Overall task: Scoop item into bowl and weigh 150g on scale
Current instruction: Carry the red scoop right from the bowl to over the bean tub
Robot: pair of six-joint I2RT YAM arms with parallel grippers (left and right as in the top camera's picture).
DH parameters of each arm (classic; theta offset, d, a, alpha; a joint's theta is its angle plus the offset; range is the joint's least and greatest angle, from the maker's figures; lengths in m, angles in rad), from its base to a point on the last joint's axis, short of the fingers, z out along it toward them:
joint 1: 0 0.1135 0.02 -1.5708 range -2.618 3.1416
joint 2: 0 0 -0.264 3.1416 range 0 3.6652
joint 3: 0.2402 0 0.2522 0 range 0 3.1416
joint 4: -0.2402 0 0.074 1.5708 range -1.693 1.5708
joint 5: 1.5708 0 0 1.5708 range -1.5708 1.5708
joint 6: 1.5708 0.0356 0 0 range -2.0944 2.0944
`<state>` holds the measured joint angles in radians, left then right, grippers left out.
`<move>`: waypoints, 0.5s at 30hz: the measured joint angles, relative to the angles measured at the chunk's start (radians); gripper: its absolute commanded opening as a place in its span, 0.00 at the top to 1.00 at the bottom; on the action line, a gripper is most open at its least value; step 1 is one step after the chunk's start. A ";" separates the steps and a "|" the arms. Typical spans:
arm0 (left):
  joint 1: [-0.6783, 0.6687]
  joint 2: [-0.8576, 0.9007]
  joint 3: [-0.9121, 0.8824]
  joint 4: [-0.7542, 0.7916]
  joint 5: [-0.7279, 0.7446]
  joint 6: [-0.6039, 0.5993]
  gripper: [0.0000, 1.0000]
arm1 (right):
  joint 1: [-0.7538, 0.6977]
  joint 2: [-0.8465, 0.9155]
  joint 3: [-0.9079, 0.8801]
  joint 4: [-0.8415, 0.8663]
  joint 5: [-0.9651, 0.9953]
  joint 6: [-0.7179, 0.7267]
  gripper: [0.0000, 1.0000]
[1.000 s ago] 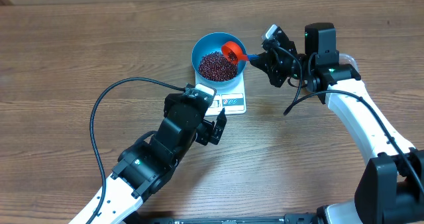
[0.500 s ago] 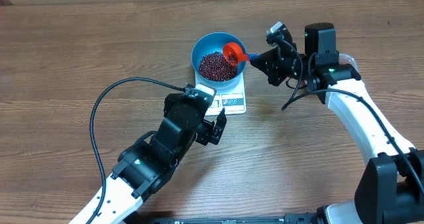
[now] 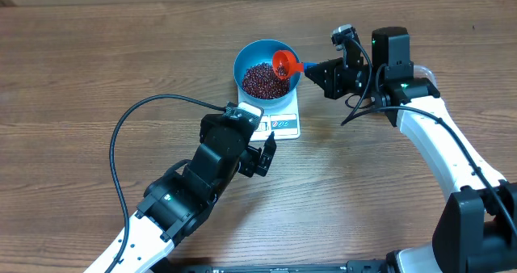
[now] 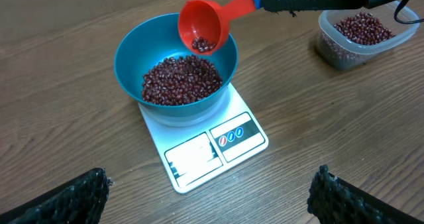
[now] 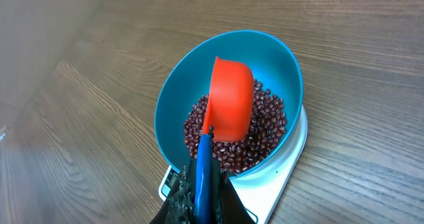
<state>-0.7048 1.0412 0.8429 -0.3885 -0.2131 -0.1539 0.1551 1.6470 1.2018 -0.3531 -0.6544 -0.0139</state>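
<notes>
Tipping red scoop point(image 3: 282, 62) over blue bowl point(image 3: 242, 59) to drop beans point(image 3: 262, 80) in | right claw point(image 5: 202, 179) pinching scoop handle | left claw point(image 4: 209, 201) wide, idle, 7 o'clock of scale point(image 3: 284, 123)

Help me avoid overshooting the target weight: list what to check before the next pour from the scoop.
1. The bowl sits on the scale: ok.
2. The scoop hangs above the bowl, over the beans: ok.
3. The right end effector is shut on the scoop's handle: ok.
4. Some beans are in the scoop to pour: ok, a few.
5. The scale's display can be read: cannot tell.
6. The left end effector is open and apart from the scale: ok.
</notes>
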 measured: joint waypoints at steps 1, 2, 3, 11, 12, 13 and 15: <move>0.000 0.000 0.000 0.000 0.000 0.000 0.01 | 0.000 0.000 0.000 0.002 0.000 0.010 0.96; 0.000 0.000 0.000 0.000 0.000 0.000 0.00 | 0.000 0.000 0.000 0.002 0.000 0.019 0.96; 0.000 0.000 0.000 0.000 0.000 0.000 0.01 | 0.000 0.000 0.000 0.002 0.000 0.029 0.96; 0.000 0.000 0.000 0.000 0.000 0.000 0.00 | -0.002 0.000 0.000 0.020 -0.034 0.100 0.96; 0.000 0.000 0.000 0.000 0.000 0.000 0.00 | -0.004 0.000 0.000 0.023 -0.043 0.115 0.96; 0.000 0.000 0.000 0.000 0.000 0.000 0.01 | -0.007 0.000 0.000 0.024 -0.050 0.126 0.96; 0.000 0.000 0.000 0.000 0.000 0.000 0.00 | -0.019 0.000 0.000 0.023 -0.069 0.152 0.96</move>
<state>-0.7048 1.0412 0.8429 -0.3885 -0.2131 -0.1535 0.1356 1.6470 1.2018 -0.3298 -0.7231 0.1379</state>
